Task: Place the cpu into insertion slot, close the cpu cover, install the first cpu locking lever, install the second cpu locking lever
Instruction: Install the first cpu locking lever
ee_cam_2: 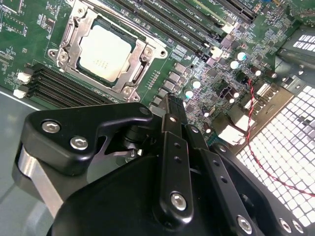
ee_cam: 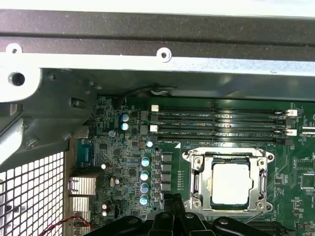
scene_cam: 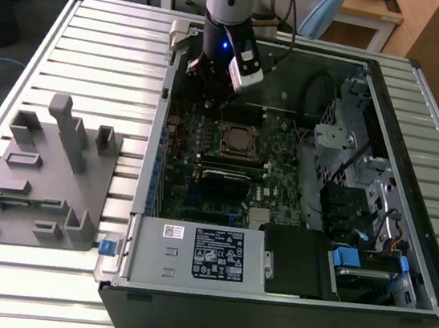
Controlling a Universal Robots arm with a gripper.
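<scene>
We see the gripper [ee_cam: 172, 199], jaws clenched on nothing, hanging just beside the cpu [ee_cam: 231, 183], which lies flat, framed by the cpu cover [ee_cam: 198, 179].

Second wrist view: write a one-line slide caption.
Chip seated on the motherboard inside its metal cover frame, the empty gripper hovering just beside it.

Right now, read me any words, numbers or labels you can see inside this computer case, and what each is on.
On the power supply, large white label: dense print, too small to read.
Beside it, small white sticker: unreadable.
Along the memory slots, white lettering: blurred.
On the cpu: faint marks, unreadable.
Nothing can be quoted.
</scene>
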